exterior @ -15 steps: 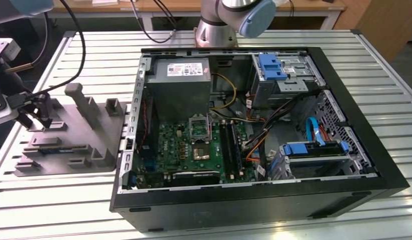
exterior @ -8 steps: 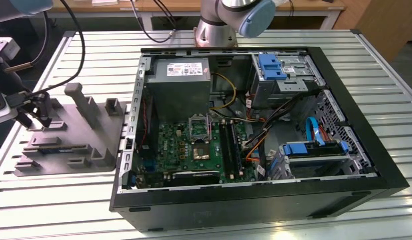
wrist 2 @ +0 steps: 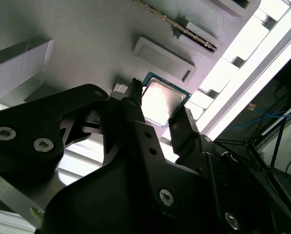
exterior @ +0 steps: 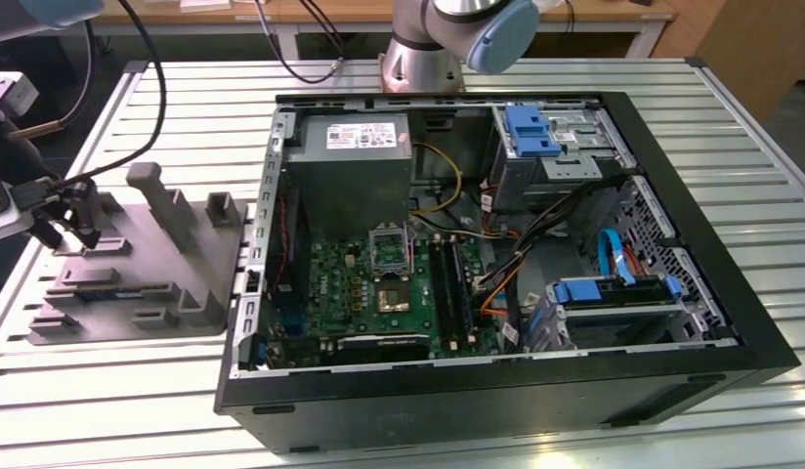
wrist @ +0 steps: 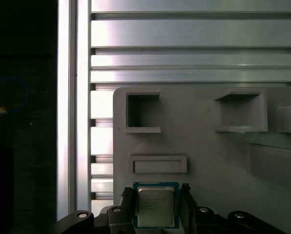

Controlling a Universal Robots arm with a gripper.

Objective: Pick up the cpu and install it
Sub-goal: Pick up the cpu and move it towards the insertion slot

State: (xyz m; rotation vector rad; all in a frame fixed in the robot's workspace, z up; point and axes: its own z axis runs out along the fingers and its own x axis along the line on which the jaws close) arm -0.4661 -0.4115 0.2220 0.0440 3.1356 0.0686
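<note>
The cpu (wrist: 155, 207) is a small square chip with a pale metal top and a green rim. It sits between my two black fingertips, over the grey moulded tray (wrist: 208, 161). In both wrist views the fingers flank its two opposite edges closely, but my gripper (wrist: 156, 191) is opening around the cpu (wrist 2: 162, 100). In the exterior view my gripper (exterior: 66, 237) hangs just above the tray (exterior: 142, 283) at the exterior view's left. The motherboard's black socket (exterior: 392, 297) lies inside the open computer case, with its metal frame raised behind it.
The open computer case (exterior: 507, 371) fills the middle and the exterior view's right, with cables, blue drive brackets and a power supply (exterior: 357, 147) inside. The tray carries upright posts (exterior: 161, 200) and pockets. Everything rests on a slatted aluminium table (exterior: 103, 410).
</note>
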